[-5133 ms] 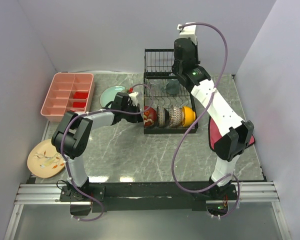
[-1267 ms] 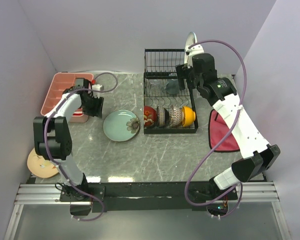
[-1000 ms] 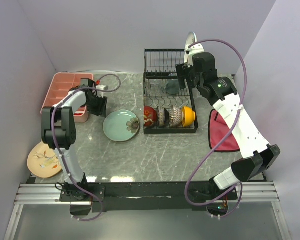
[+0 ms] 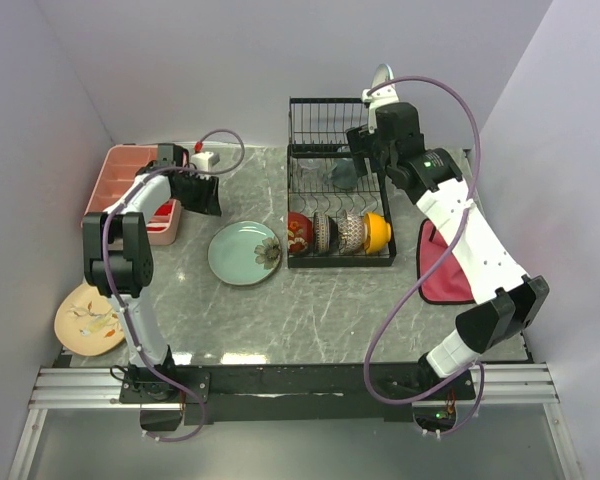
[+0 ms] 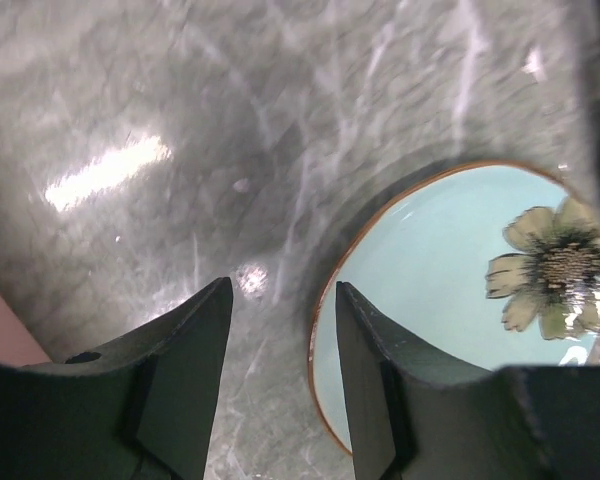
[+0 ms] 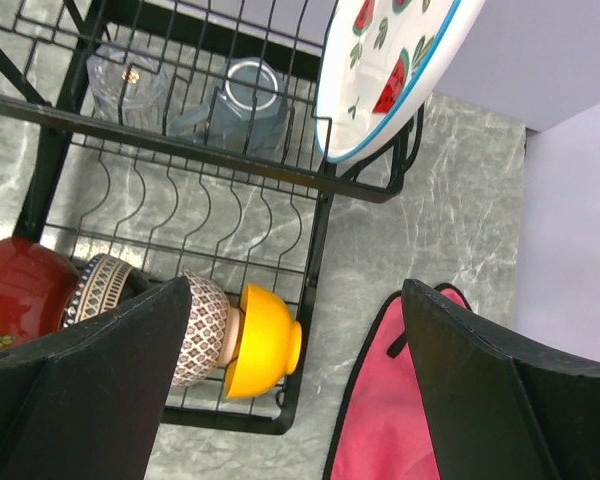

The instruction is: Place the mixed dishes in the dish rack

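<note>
Well, left claw point(image 5: 280, 300) beside mint plate point(image 5: 440, 290)

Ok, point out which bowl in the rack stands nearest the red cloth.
The orange bowl, at the right end of the row in the dish rack; the other three stand further from the red cloth.

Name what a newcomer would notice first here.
The black wire two-tier dish rack stands at rear centre, its lower tray lined with a row of bowls from red to orange. A white watermelon-print plate stands on edge at the rack's upper right corner. A mint floral plate lies flat on the marble table left of the rack, the open left gripper by its rim.
</note>
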`<state>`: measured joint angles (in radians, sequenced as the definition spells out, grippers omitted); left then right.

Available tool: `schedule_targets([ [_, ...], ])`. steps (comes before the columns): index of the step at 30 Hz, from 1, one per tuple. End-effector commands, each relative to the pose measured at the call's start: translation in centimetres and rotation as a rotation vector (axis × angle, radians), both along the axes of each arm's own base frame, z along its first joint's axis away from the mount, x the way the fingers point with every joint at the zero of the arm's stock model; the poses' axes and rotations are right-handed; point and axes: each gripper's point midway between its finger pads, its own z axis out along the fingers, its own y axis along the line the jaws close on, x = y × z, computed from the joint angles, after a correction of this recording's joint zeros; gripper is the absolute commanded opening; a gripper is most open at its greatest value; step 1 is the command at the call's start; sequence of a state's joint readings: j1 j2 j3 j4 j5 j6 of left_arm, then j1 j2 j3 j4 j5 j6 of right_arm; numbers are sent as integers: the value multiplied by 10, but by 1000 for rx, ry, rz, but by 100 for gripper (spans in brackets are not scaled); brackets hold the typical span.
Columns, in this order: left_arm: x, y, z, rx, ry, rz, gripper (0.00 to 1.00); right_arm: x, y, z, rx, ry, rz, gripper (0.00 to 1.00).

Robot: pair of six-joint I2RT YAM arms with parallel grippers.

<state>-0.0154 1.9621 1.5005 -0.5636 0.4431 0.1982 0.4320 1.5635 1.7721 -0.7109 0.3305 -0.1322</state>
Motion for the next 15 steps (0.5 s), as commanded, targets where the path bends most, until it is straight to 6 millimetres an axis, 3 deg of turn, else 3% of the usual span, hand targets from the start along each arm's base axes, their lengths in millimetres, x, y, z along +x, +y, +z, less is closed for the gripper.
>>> schedule_targets([
  [1,-9,-13,2,-52,30,-81,51,7,6,27,31,-73,11,93],
  [12,-37,-19,-37,-57,140,-173,51,3,3,27,27,-76,8,94],
  [15,-46,-27,-42,-97,179,-222,47,2,3,27,25,-75,10,94],
])
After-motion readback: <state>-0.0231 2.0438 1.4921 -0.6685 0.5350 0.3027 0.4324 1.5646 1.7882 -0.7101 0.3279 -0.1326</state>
